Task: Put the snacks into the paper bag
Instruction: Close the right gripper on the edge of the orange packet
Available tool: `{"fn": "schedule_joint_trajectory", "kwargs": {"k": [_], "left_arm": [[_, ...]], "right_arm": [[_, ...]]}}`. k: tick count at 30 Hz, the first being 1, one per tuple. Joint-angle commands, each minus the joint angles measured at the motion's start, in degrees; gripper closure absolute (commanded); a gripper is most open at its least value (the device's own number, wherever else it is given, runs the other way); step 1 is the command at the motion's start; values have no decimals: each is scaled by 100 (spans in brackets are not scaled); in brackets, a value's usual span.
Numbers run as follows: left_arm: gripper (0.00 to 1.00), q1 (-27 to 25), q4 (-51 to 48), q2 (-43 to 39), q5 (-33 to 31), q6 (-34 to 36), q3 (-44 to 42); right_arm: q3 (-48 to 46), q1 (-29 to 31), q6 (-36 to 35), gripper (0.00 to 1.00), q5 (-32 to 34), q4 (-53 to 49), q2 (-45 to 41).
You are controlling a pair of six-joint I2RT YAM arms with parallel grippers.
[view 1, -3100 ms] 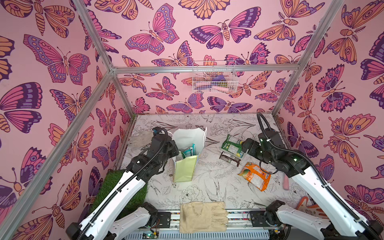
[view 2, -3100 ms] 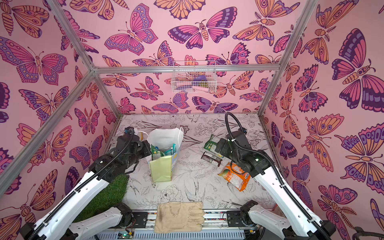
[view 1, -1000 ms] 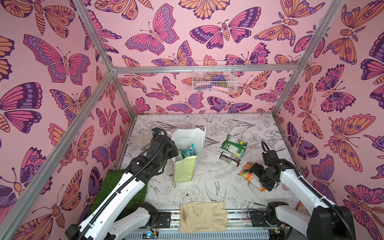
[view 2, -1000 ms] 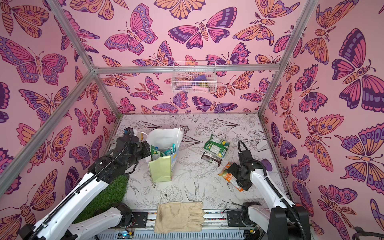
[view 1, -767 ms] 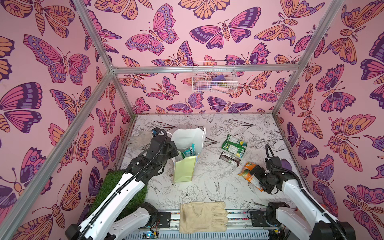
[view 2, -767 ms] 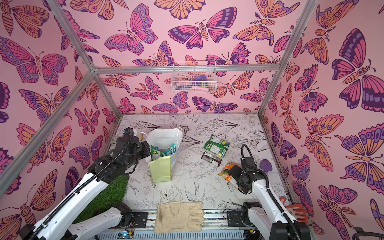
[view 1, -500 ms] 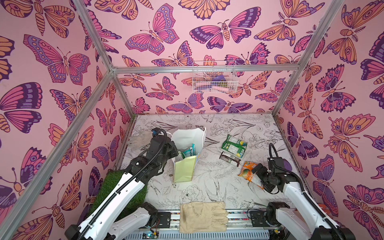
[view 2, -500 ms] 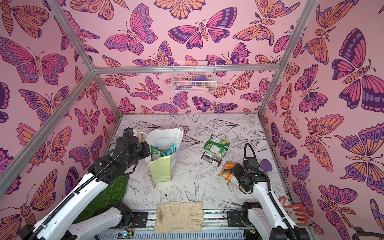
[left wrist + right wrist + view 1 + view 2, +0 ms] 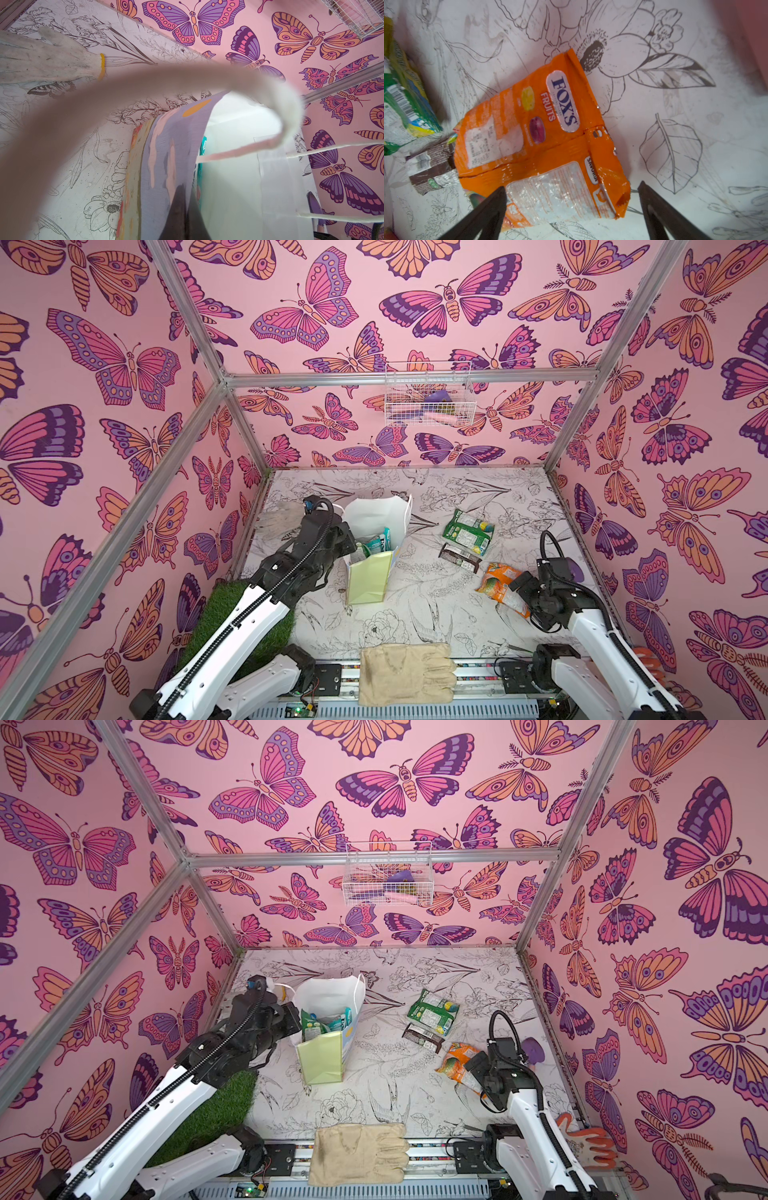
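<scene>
Standing upright left of the middle in both top views, the paper bag (image 9: pixel 370 578) is holding teal packets (image 9: pixel 376 541) inside; the left gripper (image 9: pixel 348 546) is pressing at its rim on the left side, clamped onto the paper. The orange packet (image 9: pixel 496 583) is lying flat on the table at the right; the right gripper (image 9: pixel 518 588) is hanging over its near end, jaws spread wide and gripping nothing. The green packet (image 9: pixel 467 531) and the dark brown bar (image 9: pixel 459 558) are lying farther back, the bar near the orange packet; a beige glove (image 9: pixel 405 674) is lying along the front edge.

In the left wrist view, dark fingers (image 9: pixel 180 212) are pinching the paper bag's wall (image 9: pixel 166 145); a teal packet's edge is showing inside; a blurred cord handle (image 9: pixel 145 83) is looping across; a white knit glove (image 9: pixel 52 60) is lying beyond.

In the right wrist view, the right gripper (image 9: pixel 572 186) is straddling the orange packet (image 9: pixel 542 135), marked "Fox's Fruits", its two fingers standing well apart; the green packet (image 9: pixel 406 104) and dark brown bar (image 9: pixel 431 166) are lying beside the packet's far corner.
</scene>
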Motion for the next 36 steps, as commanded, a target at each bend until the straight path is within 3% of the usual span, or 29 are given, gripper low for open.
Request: {"fn": "schedule_joint_trajectory", "kwargs": {"k": [1, 8, 20, 28, 34, 36], "left_arm": [[100, -2, 113, -9, -22, -35, -39], [100, 0, 107, -16, -46, 24, -19], [100, 0, 99, 17, -57, 30, 22], [100, 6, 107, 4, -40, -8, -12], [100, -2, 112, -9, -31, -17, -30], [100, 3, 108, -18, -40, -9, -39]], "right_arm": [[-69, -30, 1, 1, -182, 352, 231], [-401, -34, 61, 0, -667, 1235, 227], [-1318, -30, 689, 8, -616, 2273, -826], [-1499, -37, 652, 25, -923, 2818, -888], [-1512, -30, 668, 62, -1101, 3183, -705], [-1522, -30, 670, 70, -1106, 3183, -692]]}}
